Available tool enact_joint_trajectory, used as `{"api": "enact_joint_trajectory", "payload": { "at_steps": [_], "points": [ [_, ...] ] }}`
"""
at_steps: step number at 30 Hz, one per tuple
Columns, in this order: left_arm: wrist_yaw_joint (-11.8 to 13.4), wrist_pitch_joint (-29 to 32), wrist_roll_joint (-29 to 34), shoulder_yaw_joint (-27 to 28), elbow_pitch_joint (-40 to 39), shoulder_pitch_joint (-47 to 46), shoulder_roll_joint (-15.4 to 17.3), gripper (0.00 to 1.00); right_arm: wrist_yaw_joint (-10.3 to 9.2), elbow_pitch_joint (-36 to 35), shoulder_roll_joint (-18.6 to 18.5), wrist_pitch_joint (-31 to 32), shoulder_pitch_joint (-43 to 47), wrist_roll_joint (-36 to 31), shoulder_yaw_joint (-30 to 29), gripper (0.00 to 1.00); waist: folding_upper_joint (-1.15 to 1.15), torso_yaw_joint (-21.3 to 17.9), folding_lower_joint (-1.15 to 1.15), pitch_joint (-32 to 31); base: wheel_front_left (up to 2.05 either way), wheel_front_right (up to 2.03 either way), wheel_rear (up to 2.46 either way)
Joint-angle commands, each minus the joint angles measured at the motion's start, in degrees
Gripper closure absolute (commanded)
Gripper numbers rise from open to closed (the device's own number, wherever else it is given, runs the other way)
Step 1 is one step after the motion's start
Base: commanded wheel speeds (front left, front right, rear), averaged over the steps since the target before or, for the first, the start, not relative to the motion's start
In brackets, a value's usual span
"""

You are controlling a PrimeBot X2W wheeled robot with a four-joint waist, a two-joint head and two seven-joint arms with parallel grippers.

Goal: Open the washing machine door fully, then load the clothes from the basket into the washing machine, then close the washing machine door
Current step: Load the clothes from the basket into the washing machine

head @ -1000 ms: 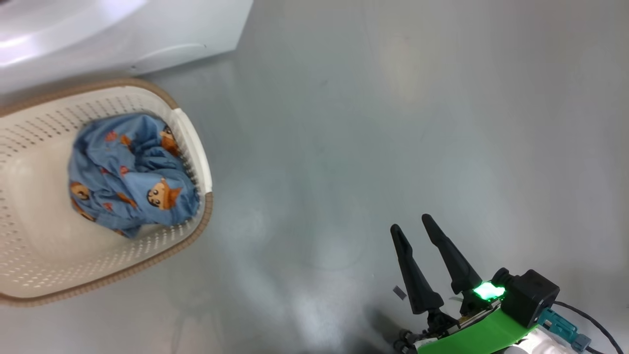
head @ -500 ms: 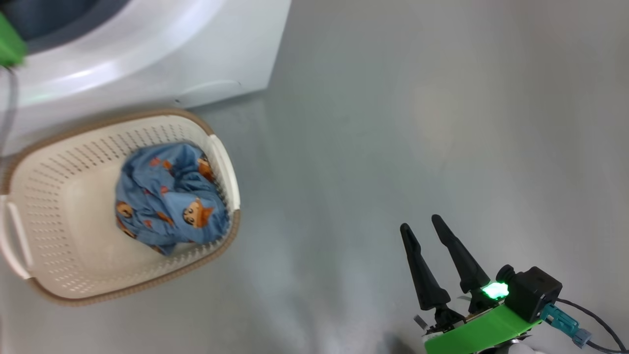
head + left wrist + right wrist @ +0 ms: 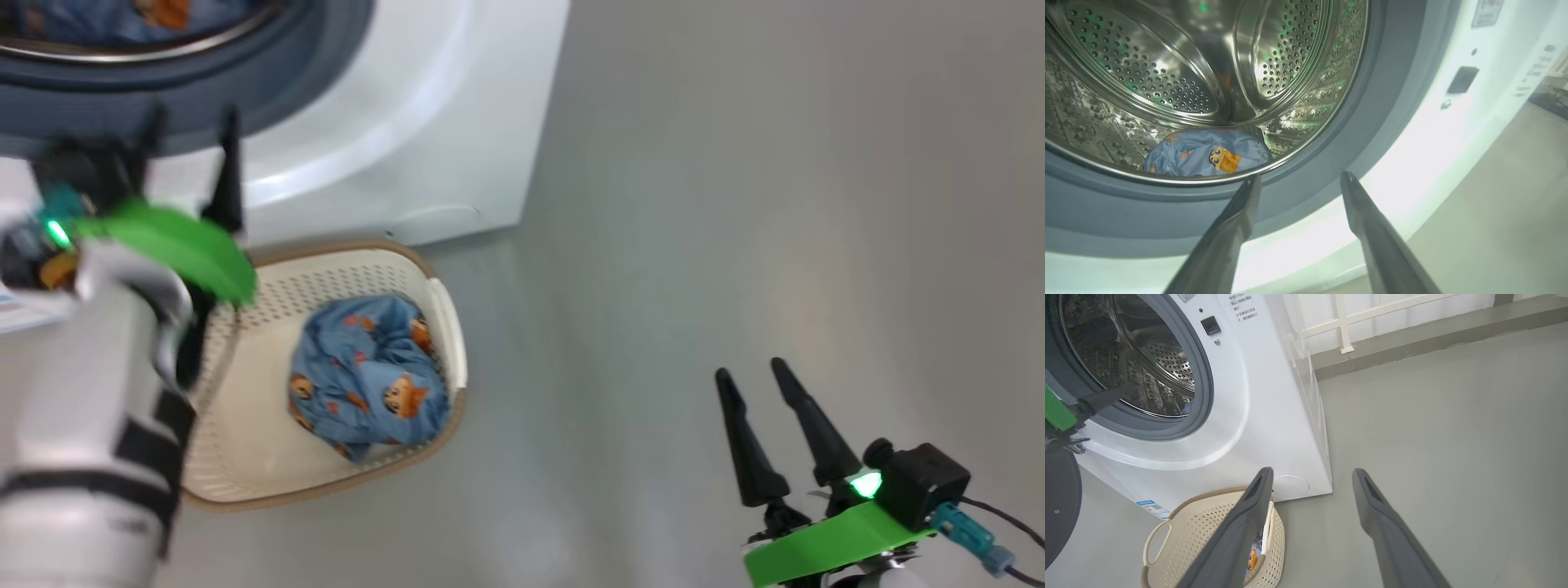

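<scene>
Nearest, the right gripper (image 3: 749, 369) hangs over bare floor (image 3: 735, 204), well apart from everything, fingers spread wide w/ nothing btwn them. Further out, the basket (image 3: 245, 445) stands on the floor just beside the front lower edge of the washing machine (image 3: 424, 147), near the machine's front corner on the robot's right. One bundle of the clothes (image 3: 367, 388) lies inside, pushed against the basket's right-hand wall & handle. Above the basket's left end, the left gripper (image 3: 1301, 177) is at the machine's mouth, fingers apart & empty, tips just outside the grey-blue seal (image 3: 1106, 204). Beyond it, in the steel drum (image 3: 1167, 61), a second blue garment (image 3: 1204, 157) lies at the bottom front, just behind the lip. The washing machine door (image 3: 1061, 506) is prob. the dark round shape at the left edge of the right wrist view, swung clear of the opening; can't tell how far. Progress, as I read it: step 1 (door open) done. Step 2 is approx. half done, i.e. one piece in, one bundle left in the basket. Step 3 (shut door) not started. Next needs a gripper down into the basket for the remaining bundle.
</scene>
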Motion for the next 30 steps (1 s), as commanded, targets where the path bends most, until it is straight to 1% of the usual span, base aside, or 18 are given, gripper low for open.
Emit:
{"api": "enact_joint_trajectory", "payload": {
  "at_steps": [1, 11, 19, 24, 30],
  "points": [
    [-0.27, -0.36, -0.16, 1.61, -2.64, 2.23, 1.87, 0.0, 0.35, -1.02, -0.54, -0.27, 0.75, -0.8, 0.63, 0.0, 0.0, 3.93, 0.0, -4.05, 0.0, 0.0, 0.0],
    [0.11, -0.36, 1.15, 2.71, -17.6, 23.62, -1.44, 0.0, 0.35, -0.34, -0.54, -0.27, 2.84, -3.34, -2.74, 0.0, 0.0, 9.12, 0.0, -9.98, 0.0, 0.0, 0.0],
    [1.5, -0.37, 2.48, 4.01, -27.68, 39.14, -4.53, 0.0, 0.35, -0.06, -0.54, -0.27, 4.72, -4.41, -3.95, 0.0, 0.0, 12.68, 0.0, -13.93, 0.0, 0.0, 0.0],
    [2.65, -0.37, 4.84, 5.24, -32.34, 45.25, -5.59, 0.0, 0.35, 0.19, -0.54, -0.27, 5.91, -5.0, -4.31, 0.0, 0.0, 14.62, 0.0, -15.95, 0.0, 0.0, 0.0],
    [3.29, -0.37, 4.83, 8.83, -36.88, 51.05, -7.19, 0.0, 0.35, -0.12, -0.54, -0.27, 7.72, -5.43, -5.48, 0.0, 0.0, 16.42, 0.0, -17.91, 0.0, 0.0, 0.0]
  ]
}}
